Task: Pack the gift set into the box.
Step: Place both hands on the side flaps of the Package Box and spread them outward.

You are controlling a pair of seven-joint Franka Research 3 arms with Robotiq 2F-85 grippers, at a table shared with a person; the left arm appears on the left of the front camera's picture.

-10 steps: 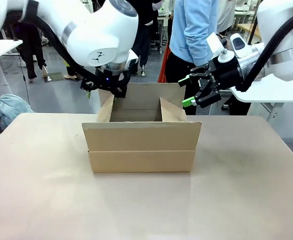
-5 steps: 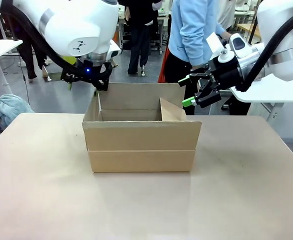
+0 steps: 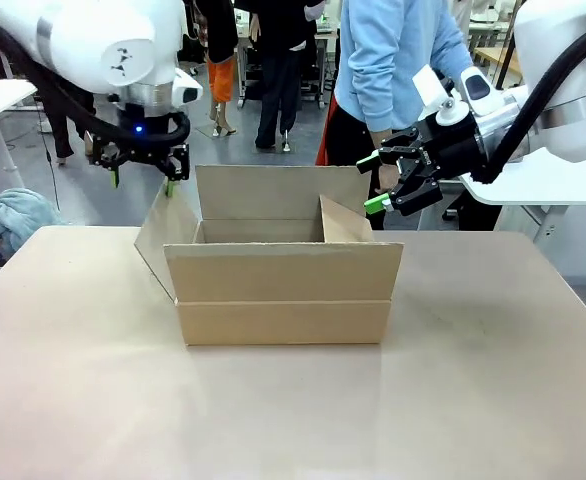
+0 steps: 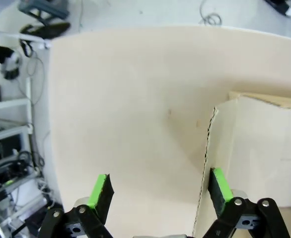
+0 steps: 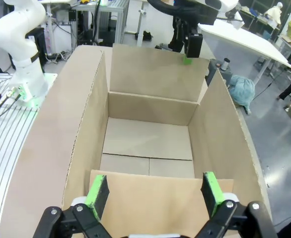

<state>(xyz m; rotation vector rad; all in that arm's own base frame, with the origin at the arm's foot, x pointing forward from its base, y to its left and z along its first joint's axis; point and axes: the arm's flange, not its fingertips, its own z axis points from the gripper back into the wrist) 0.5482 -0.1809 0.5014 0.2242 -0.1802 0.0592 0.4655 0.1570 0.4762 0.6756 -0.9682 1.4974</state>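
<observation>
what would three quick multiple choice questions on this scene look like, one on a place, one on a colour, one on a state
1. Where is the left gripper relative to the box?
A. down inside it
B. by the top of its left flap
C. at its right flap

2. What colour are the gripper pads?
A. red
B. blue
C. green

3. What state is the box in?
A. flaps open, nothing inside
B. flaps shut
C. open and full

Answers:
1 B: the front view shows it at that flap's upper edge.
2 C: both wrist views show green pads.
3 A: the right wrist view shows a bare cardboard floor between raised flaps.
</observation>
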